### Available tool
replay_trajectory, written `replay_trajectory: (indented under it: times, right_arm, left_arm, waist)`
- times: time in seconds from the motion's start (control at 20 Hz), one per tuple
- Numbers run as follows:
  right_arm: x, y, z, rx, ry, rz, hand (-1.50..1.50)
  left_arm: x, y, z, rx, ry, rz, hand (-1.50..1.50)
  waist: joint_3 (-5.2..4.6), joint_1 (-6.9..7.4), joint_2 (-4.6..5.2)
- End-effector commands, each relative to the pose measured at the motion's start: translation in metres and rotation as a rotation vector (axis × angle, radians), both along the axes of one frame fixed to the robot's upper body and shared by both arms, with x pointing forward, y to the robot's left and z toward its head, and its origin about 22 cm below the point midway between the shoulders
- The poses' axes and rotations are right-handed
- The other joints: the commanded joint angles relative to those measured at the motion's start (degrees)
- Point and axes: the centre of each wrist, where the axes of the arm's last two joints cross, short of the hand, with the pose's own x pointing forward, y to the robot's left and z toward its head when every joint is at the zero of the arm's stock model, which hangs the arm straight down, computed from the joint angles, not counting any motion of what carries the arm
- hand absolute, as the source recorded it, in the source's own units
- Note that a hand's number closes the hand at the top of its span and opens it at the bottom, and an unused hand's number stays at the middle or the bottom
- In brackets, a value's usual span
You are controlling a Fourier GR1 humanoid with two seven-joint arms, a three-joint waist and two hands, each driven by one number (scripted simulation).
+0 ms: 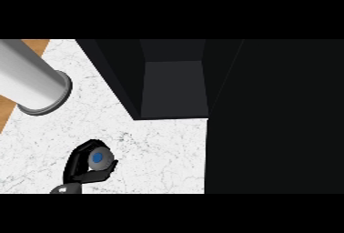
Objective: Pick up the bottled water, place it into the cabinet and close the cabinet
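The bottled water [97,158] is seen from above as a round blue cap, low at the left over the white marble counter [161,154]. My left hand [79,164] is shut on it, black fingers curled round the bottle, its grey body showing between them. The dark cabinet [173,86] stands open up and to the right of the hand, its inside showing as a grey recess. Its black door [275,118] fills the right side of the view. My right hand does not show.
A thick grey cylinder with a rimmed end [33,82] slants in from the top left, above the counter. A strip of wooden floor [8,113] shows past the counter's left edge. Bare marble lies between the hand and the cabinet's front.
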Motion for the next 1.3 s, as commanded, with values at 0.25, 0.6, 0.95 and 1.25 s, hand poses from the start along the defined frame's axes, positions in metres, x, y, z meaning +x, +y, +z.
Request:
replay_trajectory:
  times: [0.25,0.6,0.95,1.25]
  right_arm:
    - [-0.002,-0.004,0.025,-0.049,-0.041,-0.004,-1.5]
    - [0.0,0.009,0.028,-0.028,-0.037,-0.026,-1.5]
    - [-0.01,-0.005,0.037,-0.026,-0.012,-0.031,-1.5]
    - [-0.006,-0.007,0.025,-0.007,-0.053,-0.016,-1.5]
  left_arm:
    - [-0.02,-0.041,-0.023,0.08,-0.088,-0.051,1.5]
    - [0.018,-0.084,-0.002,0.012,-0.093,-0.085,1.5]
    - [0.033,-0.108,0.022,-0.073,-0.108,-0.149,1.5]
    - [0.073,-0.158,0.073,-0.069,-0.1,-0.121,1.5]
  waist:
    - [-0.14,0.77,0.03]
    - [-0.11,1.08,-0.17]
    - [-0.03,1.06,-0.52]
    - [-0.05,0.45,-0.3]
